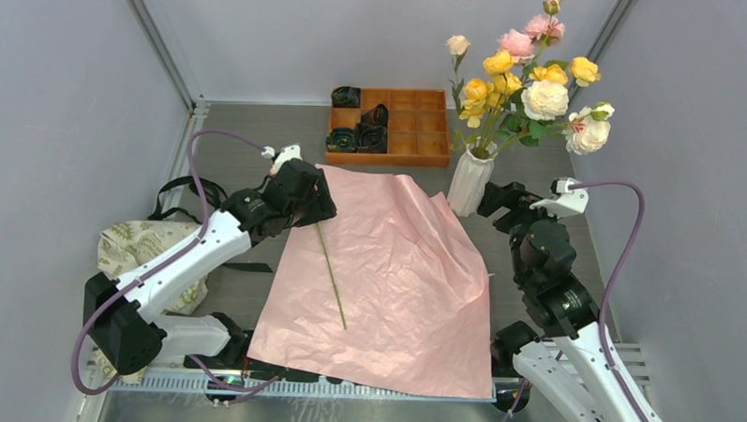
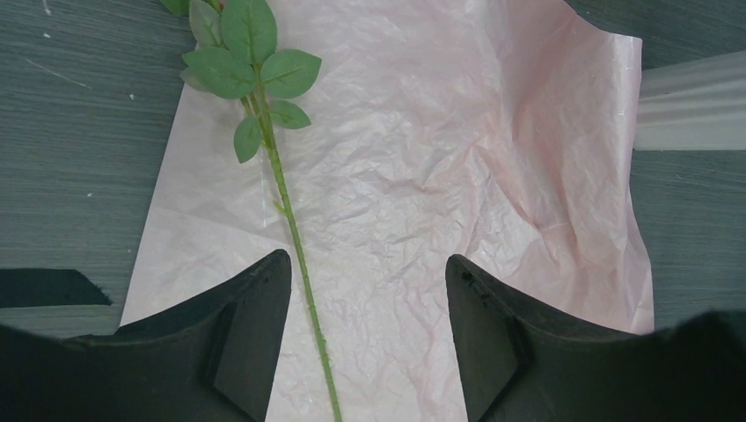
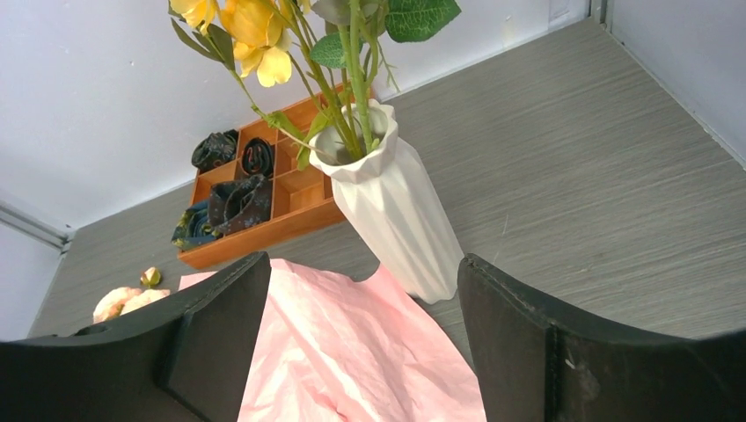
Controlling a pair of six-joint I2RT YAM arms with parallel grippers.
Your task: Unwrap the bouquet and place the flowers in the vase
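Paper [image 1: 386, 286], crinkled pink, lies flat; at its far right corner the vase [image 1: 471, 182] holds most flowers [image 1: 534, 85]. One stem [image 1: 330, 275] lies on it below the left end effector's [image 2: 368, 264] spread jaws; the right end effector [image 3: 362, 264] gapes empty beside its right edge.

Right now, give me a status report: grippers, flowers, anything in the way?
Left gripper open above the loose flower on the pink paper. Right gripper open, empty, beside the vase. Other flowers in the vase. Nothing lying on the stem.

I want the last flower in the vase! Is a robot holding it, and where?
Nothing is held. Left fingers open over its stem; right fingers open, empty.
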